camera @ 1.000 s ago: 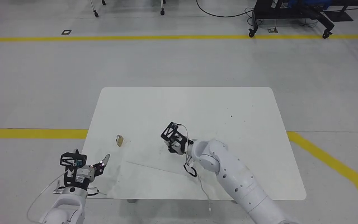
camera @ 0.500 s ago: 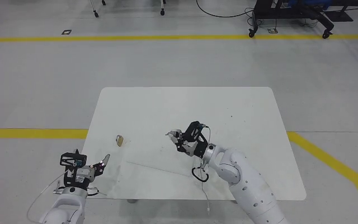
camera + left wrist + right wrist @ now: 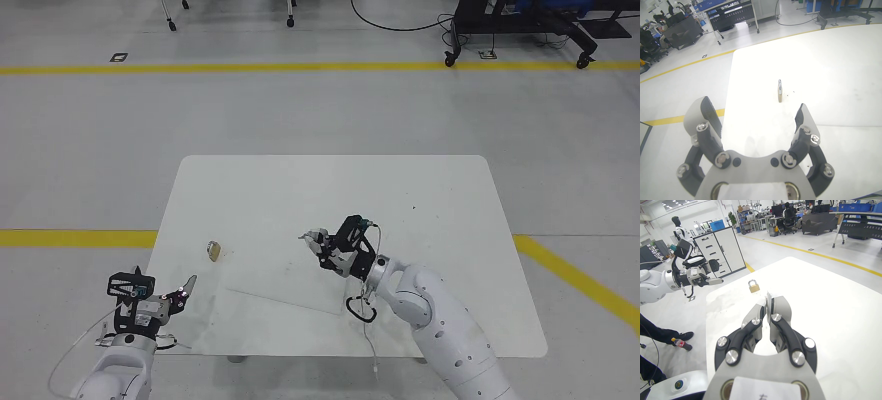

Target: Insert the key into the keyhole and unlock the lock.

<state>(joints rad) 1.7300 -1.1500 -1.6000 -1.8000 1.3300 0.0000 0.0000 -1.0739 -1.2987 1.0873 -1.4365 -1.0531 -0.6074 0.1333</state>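
Right hand [image 3: 768,303]: clamped on key [image 3: 768,295] (pickup done). Padlock [image 3: 754,287] well apart, shackle closed; insertion, unlocking outstanding.

White table [image 3: 400,190]; brass padlock [image 3: 214,250] upright on it.

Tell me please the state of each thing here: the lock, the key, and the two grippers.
padlock: standing upright on the table, shackle shut, no key in it.
key: pinched in the right gripper, over the table, apart from the padlock.
right gripper: shut on the key.
left gripper: open, empty, pointing toward the padlock.
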